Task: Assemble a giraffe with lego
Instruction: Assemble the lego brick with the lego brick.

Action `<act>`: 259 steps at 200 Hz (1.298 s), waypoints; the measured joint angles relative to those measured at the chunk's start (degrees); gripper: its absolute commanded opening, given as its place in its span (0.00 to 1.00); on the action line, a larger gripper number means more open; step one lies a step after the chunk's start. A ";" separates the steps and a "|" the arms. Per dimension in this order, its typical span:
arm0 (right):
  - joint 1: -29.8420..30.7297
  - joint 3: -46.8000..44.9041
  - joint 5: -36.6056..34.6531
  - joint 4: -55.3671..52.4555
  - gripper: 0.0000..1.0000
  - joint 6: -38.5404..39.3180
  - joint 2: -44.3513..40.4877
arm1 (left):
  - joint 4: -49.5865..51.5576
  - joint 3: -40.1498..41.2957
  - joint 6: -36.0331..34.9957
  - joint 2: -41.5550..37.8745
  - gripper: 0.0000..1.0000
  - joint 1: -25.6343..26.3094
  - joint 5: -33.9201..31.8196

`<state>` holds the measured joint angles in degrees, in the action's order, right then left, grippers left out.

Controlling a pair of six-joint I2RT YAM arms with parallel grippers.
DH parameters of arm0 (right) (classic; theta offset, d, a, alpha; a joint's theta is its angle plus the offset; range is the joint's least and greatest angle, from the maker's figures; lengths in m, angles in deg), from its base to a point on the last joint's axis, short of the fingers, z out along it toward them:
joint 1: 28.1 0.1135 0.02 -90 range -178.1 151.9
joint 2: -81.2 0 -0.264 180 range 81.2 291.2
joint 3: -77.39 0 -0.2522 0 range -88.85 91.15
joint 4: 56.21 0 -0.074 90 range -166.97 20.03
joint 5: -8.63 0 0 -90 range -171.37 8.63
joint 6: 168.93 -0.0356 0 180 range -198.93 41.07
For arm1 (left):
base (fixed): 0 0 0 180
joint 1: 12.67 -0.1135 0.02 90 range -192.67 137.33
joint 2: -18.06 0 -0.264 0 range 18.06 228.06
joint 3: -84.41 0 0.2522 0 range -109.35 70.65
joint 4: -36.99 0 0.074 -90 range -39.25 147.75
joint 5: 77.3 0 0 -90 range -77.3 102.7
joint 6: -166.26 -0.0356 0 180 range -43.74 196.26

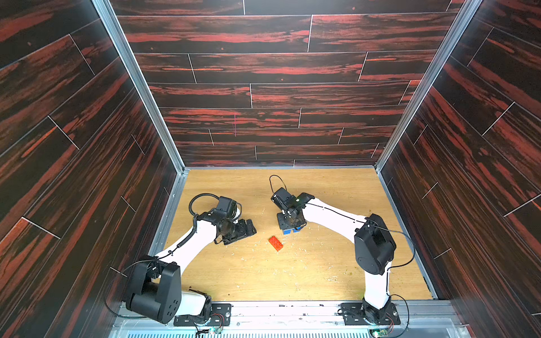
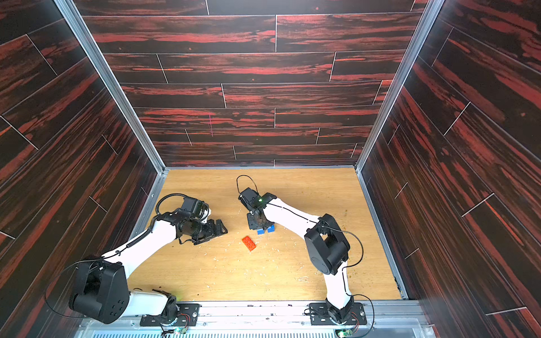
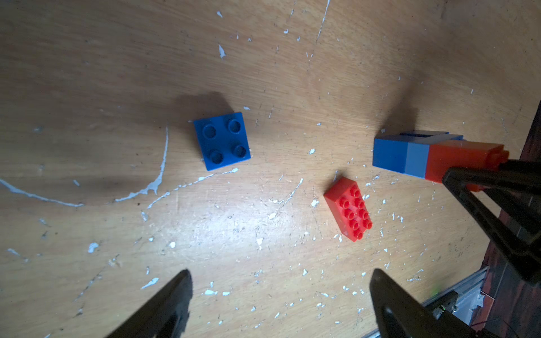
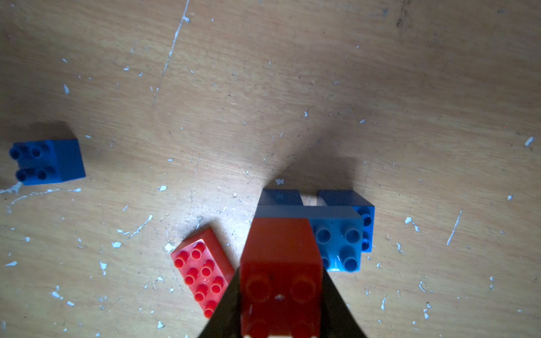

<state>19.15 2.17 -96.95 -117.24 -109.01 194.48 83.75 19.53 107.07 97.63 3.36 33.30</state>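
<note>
The right gripper [image 4: 281, 295] is closed narrowly on a small red brick [image 4: 279, 243], with one black finger pressed to each of its opposite sides. That brick is seated on one end of a light blue body [image 4: 336, 245], whose other four studs are left bare. The body is carried on two dark blue legs [image 4: 281, 197], with a gap seen between them. Together these four bricks form the partly built giraffe [image 3: 433, 159], which appears to stand on the wooden table [image 1: 322, 272], a little right of its centre.

The left gripper [image 3: 281, 275] is spread wide and nothing is held in it; it is hung above bare table to the left of the giraffe, well apart from it.

A long red brick [image 3: 348, 209] is laid flat, studs up, just beside the giraffe without being seen to touch it, between the two grippers in both top views [image 1: 275, 243]. A loose dark blue brick [image 3: 222, 140], square and studs up, is set farther off. The table is scuffed and dotted with white flecks.
</note>
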 measured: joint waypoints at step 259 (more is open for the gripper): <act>-1.38 -20.11 -4.00 11.43 0.99 2.25 -24.61 | -1.62 0.00 -3.89 -0.90 1.00 9.42 -6.01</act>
<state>17.77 -17.94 -100.95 -105.81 -106.76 169.87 82.13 19.53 103.18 96.73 12.78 27.29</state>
